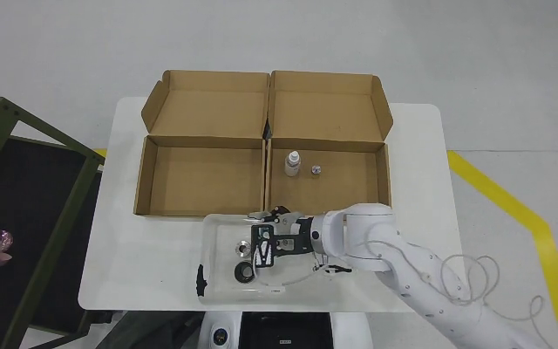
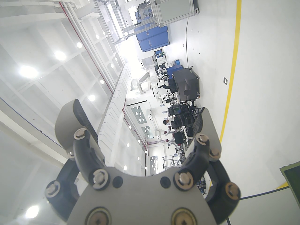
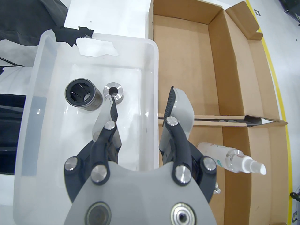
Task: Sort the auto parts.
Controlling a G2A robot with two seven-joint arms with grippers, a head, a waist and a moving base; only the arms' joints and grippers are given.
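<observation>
Holds nothing in the right hand [image 3: 143, 99], about half open over the clear bin [image 3: 153, 54]: one fingertip lines up with the silver cone-shaped part [image 3: 113, 91] in view, contact impossible to judge, the other with the cardboard box [image 3: 187, 71]. Finds the black cylindrical bearing [image 3: 83, 97] just beyond that silver part on the bin floor, and farther out a spray bottle [image 3: 225, 156] standing in the neighbouring box [image 3: 257, 165] on the tabletop [image 3: 105, 12]. Shows the left hand [image 2: 139, 108] wide open, bare, aimed at the room.
</observation>
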